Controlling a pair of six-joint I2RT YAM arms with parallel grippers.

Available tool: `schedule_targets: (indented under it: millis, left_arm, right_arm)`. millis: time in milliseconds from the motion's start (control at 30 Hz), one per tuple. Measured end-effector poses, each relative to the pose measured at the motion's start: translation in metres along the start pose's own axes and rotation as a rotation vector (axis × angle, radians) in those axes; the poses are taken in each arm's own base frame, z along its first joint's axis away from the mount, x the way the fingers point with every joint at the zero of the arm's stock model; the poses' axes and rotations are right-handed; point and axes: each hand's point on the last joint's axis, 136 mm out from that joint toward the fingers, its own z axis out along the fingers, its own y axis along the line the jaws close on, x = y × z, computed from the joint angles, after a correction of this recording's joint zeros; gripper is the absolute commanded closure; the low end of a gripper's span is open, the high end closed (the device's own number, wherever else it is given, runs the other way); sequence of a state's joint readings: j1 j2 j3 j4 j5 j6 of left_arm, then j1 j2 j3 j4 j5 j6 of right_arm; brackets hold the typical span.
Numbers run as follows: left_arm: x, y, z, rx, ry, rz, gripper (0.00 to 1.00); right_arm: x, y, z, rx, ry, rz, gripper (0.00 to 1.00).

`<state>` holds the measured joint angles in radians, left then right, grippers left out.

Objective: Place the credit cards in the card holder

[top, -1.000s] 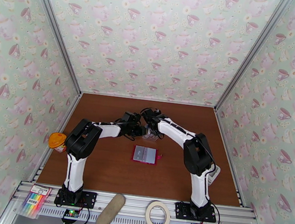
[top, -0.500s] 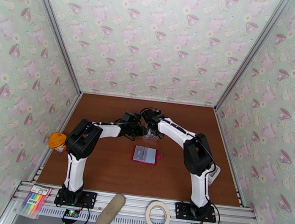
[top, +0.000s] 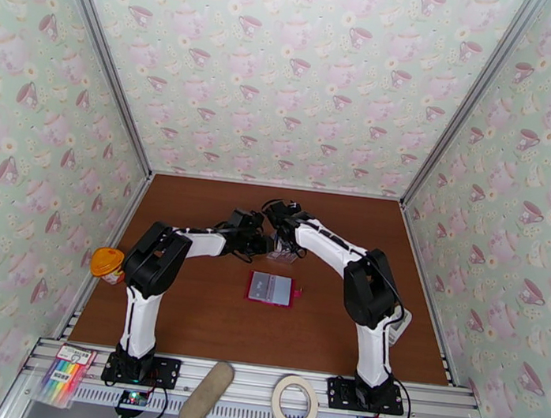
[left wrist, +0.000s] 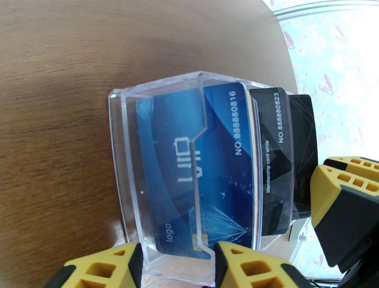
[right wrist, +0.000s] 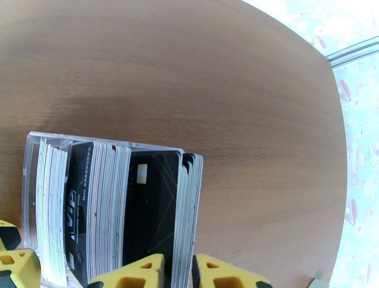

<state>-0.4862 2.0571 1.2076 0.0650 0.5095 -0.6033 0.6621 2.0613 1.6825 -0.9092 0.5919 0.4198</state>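
Mid-worktop: left end effector [left wrist: 176, 253] clamps box [left wrist: 121, 156], seemingly to steady it; right end effector [right wrist: 177, 259] pinches end cards [right wrist: 187, 213], likely for extraction; wallet [top: 270, 288] lies open nearby.

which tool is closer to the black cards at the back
Right. The right tool sits at the black cards; the left tool is at the front of the clear box, by the blue card.

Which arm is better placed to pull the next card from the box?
Right. The right gripper straddles the credit cards at the stack's far end; the left gripper sits at the front wall of the clear box, seemingly steadying it.
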Motion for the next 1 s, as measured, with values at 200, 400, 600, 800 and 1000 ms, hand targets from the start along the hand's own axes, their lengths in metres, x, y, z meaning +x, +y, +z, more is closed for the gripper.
schedule_targets:
  millis: [200, 400, 600, 800, 1000]
  left_arm:
    - [0.0, 0.0, 0.0, 0.0, 0.0, 0.0, 0.56]
    - [0.0, 0.0, 0.0, 0.001, 0.0, 0.0, 0.56]
    - [0.0, 0.0, 0.0, 0.001, 0.0, 0.0, 0.56]
    - [0.0, 0.0, 0.0, 0.001, 0.0, 0.0, 0.56]
    - [0.0, 0.0, 0.0, 0.001, 0.001, 0.0, 0.55]
  right_arm:
    - [0.0, 0.0, 0.0, -0.001, 0.0, -0.006, 0.83]
    - [-0.001, 0.001, -0.002, -0.014, 0.0, -0.003, 0.57]
    - [-0.006, 0.001, -0.015, -0.073, -0.024, 0.029, 0.52]
    - [0.001, 0.006, -0.005, -0.128, 0.004, 0.049, 0.52]
    - [0.012, 0.005, 0.011, -0.174, 0.052, 0.076, 0.52]
